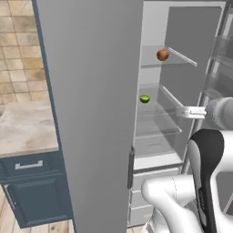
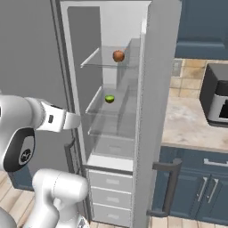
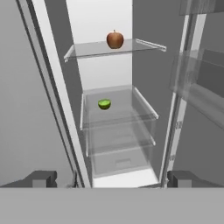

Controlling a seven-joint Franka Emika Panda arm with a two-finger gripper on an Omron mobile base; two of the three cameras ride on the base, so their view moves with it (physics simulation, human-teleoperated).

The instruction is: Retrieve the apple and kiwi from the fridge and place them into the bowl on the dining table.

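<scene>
Before the open grey fridge [image 3: 153, 52], the two dark fingers [image 3: 41, 178] are spread fully wide, nothing held or touched. Inside, the reddish-brown apple [image 3: 115, 40] is seen on the upper glass shelf [image 3: 92, 49], the green kiwi [image 3: 104, 103] one shelf below.

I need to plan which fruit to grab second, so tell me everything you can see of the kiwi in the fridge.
The kiwi is a small, halved, bright green fruit with a lighter, flat cut top, smooth-looking in this rendering. It sits alone on a clear glass shelf inside the open fridge, one shelf below the apple and toward the left of its shelf in the hand view. It rests upright, touching only the shelf. The end effector is open outside the compartment, well short of it.
</scene>
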